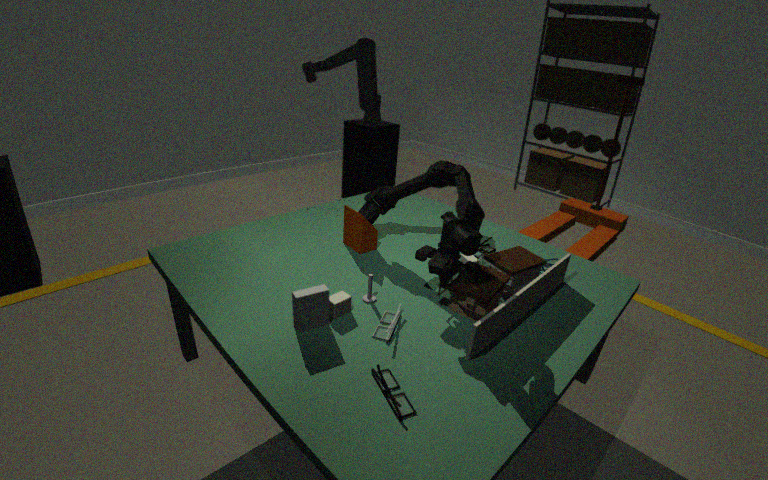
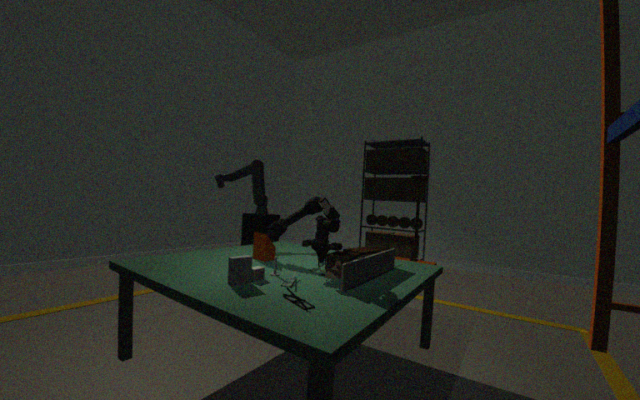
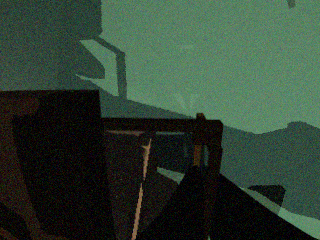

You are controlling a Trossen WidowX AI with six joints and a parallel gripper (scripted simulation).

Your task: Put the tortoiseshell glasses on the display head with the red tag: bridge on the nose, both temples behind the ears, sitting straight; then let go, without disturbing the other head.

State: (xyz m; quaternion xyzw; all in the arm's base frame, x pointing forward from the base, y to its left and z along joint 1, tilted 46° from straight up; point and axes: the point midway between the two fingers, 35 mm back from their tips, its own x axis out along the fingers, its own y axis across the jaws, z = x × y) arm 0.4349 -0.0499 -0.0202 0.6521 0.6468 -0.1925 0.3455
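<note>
Claw [image 1: 446, 278] [image 2: 321, 262] [image 3: 199, 174]: nearly closed, pinching the tortoiseshell glasses; exact contact point lost in shadow.
Tortoiseshell glasses [image 3: 159, 124]: in the claw, above the table [image 1: 249, 271] [image 2: 188, 277] [image 3: 240, 70]; not seated on a head.
Grip purpose: probably leaves the temples free to pass behind the ears.
Pale glasses [image 1: 386, 326] [image 2: 291, 283], dark glasses [image 1: 393, 391] [image 2: 297, 300]: on the table, apart from the claw; presumably not for this fitting.
Long upright panel [image 1: 518, 305] [image 2: 367, 268]: beside the brown pieces [image 1: 515, 258]; likely a barrier.
Red tag: not identifiable.
</note>
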